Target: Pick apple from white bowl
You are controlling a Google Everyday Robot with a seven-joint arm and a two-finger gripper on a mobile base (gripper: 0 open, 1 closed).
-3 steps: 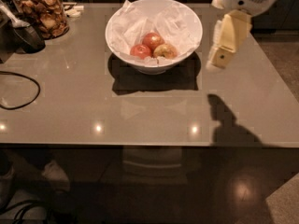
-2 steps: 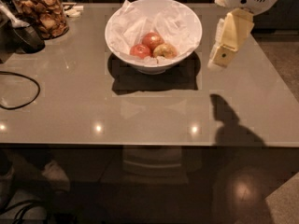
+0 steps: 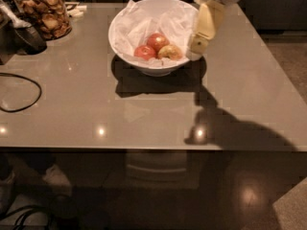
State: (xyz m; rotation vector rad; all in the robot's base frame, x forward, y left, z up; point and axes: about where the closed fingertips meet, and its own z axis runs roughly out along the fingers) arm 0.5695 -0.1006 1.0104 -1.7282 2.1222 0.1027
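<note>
We are looking across the counter (image 3: pixel 144 109) from its near edge. Close to us, a dark shadow (image 3: pixel 230 128) is lying on the right side. A black cable (image 3: pixel 19 95) is curling on the left.

Further in, the white bowl (image 3: pixel 120 42) is sitting toward the back of the counter. Crumpled paper (image 3: pixel 139 25) is lining it. Three apples are resting at the bottom, close together. The apple (image 3: pixel 169 52) we want is the pale yellow-green one on the right of the bunch. It is lying just beside the two red apples (image 3: pixel 145 51).

The hand (image 3: pixel 194 49) is hanging over the bowl's right rim and pointing down. Its tip is just to the right of the apple. We cannot tell if the hand is open or closed. The apple is lying in the bowl, not in the hand.

We are guessing the apple is light, hard and smooth, so it may be a bit slippery. It is round, so it may roll on the soft paper if we bump it. We are thinking the best hold is from above, squeezing across its fat middle. The front and back sides look best, because a red apple is crowding its left side. A gentle squeeze should do, so the skin is not getting bruised and the paper is not getting pinched.

Far back on the left, a glass jar (image 3: pixel 45 13) of brown snacks is standing.
</note>
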